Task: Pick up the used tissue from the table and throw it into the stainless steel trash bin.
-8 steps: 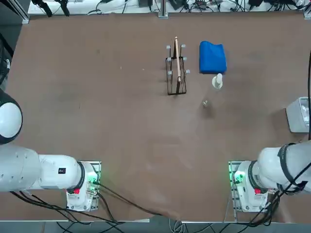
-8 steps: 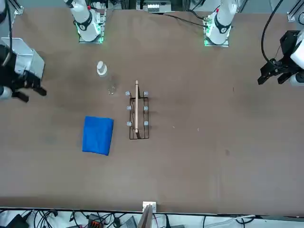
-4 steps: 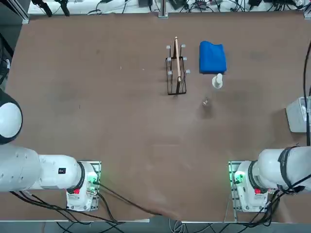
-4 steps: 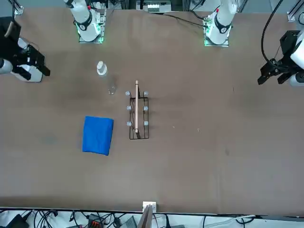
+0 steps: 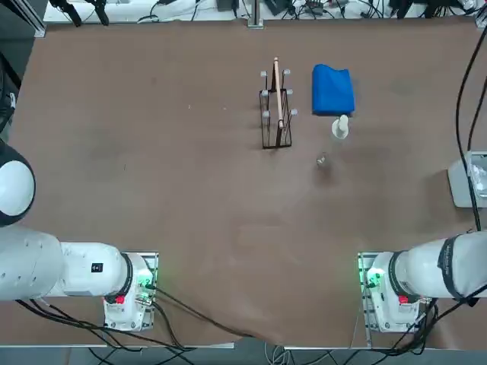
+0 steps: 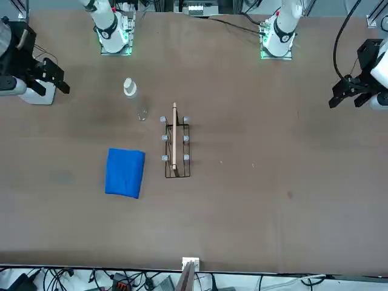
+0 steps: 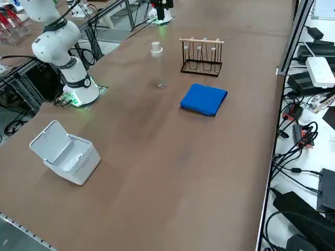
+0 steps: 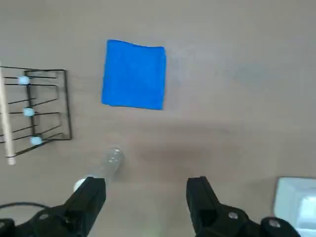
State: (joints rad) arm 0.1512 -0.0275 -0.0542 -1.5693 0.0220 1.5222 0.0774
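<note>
Brown table (image 5: 190, 190), lid-up steel bin (image 7: 68, 154) at its right edge, gripper (image 8: 147, 197) raised high, wide open, empty

Place: a robotics lab.
Evidence, table: a large brown table (image 5: 190, 190) carried arm bases (image 5: 388, 293) bolted on plates with green lights.
Evidence, edges: cable bundles (image 7: 293, 157), power strips and adapters (image 7: 319, 70) lined its rim.

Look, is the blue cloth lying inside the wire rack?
No, the blue cloth lies flat on the table, apart from the wire rack.
</note>
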